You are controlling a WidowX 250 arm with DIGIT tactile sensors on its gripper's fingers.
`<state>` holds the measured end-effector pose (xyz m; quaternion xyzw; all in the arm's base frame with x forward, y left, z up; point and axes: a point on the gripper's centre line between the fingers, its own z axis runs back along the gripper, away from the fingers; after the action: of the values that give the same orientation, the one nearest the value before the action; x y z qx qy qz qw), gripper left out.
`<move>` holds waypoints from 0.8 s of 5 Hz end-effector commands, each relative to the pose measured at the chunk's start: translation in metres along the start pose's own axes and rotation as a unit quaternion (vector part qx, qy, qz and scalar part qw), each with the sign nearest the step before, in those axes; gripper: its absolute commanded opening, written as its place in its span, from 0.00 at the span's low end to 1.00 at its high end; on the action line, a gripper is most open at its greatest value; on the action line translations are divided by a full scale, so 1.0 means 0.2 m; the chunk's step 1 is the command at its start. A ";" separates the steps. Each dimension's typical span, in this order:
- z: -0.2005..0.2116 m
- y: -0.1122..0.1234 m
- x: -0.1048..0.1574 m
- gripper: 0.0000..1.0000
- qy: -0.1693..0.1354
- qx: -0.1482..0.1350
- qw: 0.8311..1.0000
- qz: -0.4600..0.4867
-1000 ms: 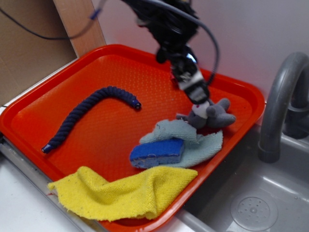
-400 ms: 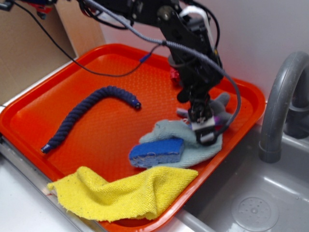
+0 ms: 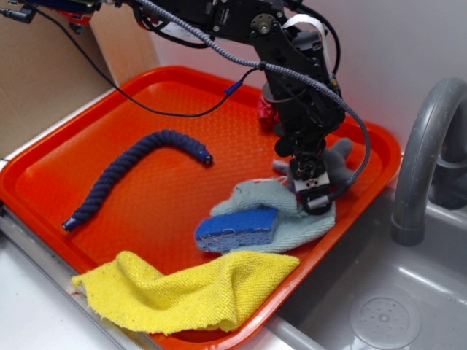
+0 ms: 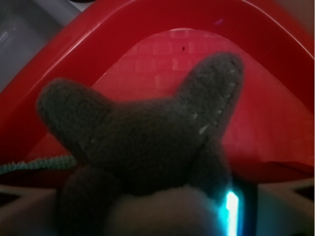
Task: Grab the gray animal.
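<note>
The gray animal (image 3: pixel 337 157) lies near the right rim of the red tray (image 3: pixel 87 157), beside a pale blue-gray cloth (image 3: pixel 257 197). My gripper (image 3: pixel 312 187) points down over the animal's near side and covers most of it. In the wrist view the animal (image 4: pixel 147 137) fills the frame, with two stubby limbs pointing up and its white patch at the bottom. It sits between my fingers, which show only at the bottom corners, spread wide. The gripper (image 4: pixel 157 216) looks open around it.
A blue sponge (image 3: pixel 237 227) rests on the pale cloth. A yellow cloth (image 3: pixel 190 292) hangs over the tray's front edge. A dark blue rope (image 3: pixel 139 171) lies mid-tray. A dark red ball (image 3: pixel 265 113) sits behind the arm. A gray faucet (image 3: pixel 423 160) and sink stand to the right.
The gripper has come down from above the animal's head onto the animal and now hides most of it. In the last half second it barely moved.
</note>
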<state>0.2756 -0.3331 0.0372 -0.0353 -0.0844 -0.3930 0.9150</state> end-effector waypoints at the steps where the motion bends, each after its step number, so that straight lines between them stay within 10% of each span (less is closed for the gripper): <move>1: 0.45 0.02 -0.01 0.00 -0.033 0.067 0.995 0.062; 4: 0.94 0.21 -0.40 0.00 0.000 0.114 0.962 0.249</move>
<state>0.2392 -0.2129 0.1800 0.0741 -0.0812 -0.1528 0.9821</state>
